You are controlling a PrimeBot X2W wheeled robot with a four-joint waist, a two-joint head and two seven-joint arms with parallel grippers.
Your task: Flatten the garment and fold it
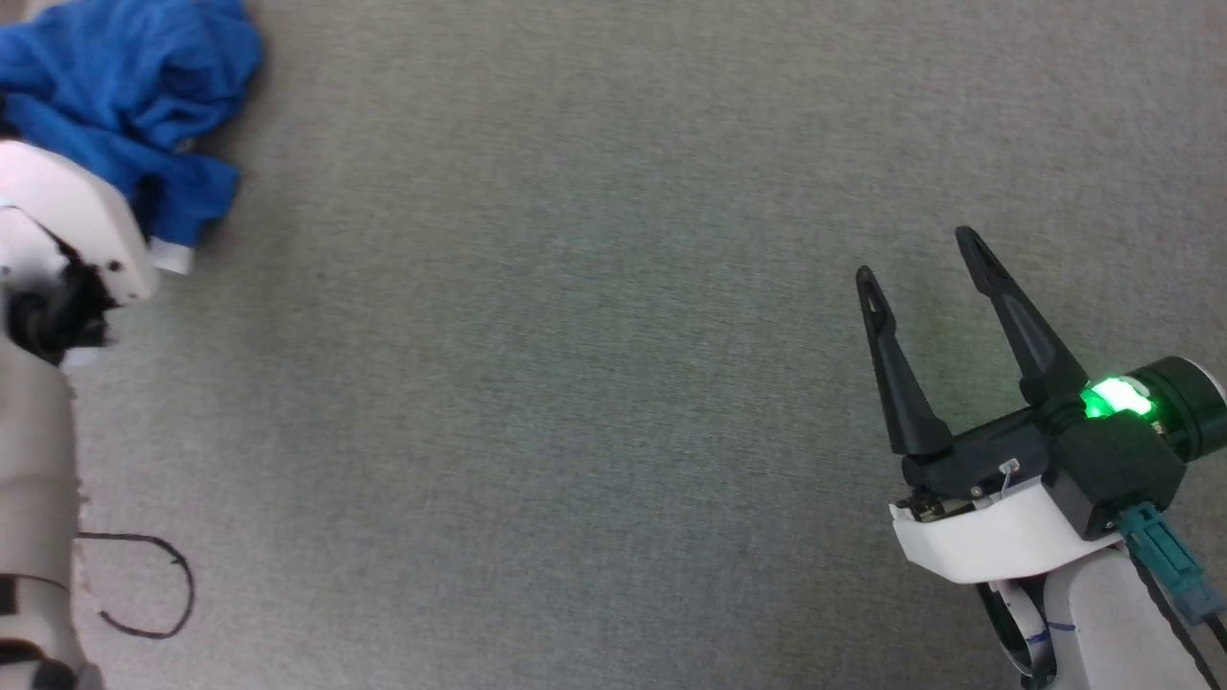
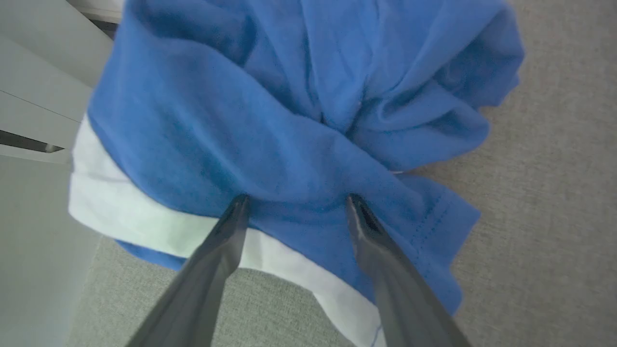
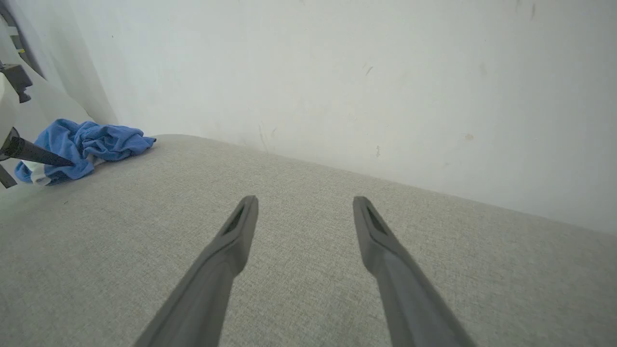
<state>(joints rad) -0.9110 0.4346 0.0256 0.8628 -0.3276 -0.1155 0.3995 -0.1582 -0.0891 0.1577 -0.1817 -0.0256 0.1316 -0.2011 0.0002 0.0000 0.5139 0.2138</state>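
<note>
- The garment (image 1: 125,86) lies crumpled in a heap at about 10 o'clock in the head view, at the far left corner of the grey woven surface (image 1: 575,383).
- Up close in the left wrist view, the garment (image 2: 241,120) is bright blue and bunched into deep folds. A white band (image 2: 144,221) runs along its near edge at about 7 o'clock.
- The left gripper (image 2: 297,198) has its two dark fingers spread wide, with the tips right at a fold of the blue cloth. No cloth is gripped between them.
- In the head view the left arm's white wrist housing (image 1: 67,220) sits at 9 o'clock, overlapping the heap and covering that gripper's fingers.
- The right gripper (image 1: 915,254) is at about 4 o'clock, well apart from the heap. Its fingers are spread wide, nothing is between them, and a green light (image 1: 1112,398) glows on its body.
- From the right wrist view, the right gripper (image 3: 304,198) points over bare grey fabric towards a pale wall (image 3: 337,72). The garment (image 3: 87,144) is small at 9 o'clock there.
- A black cable (image 1: 153,585) loops at about 8 o'clock in the head view.
</note>
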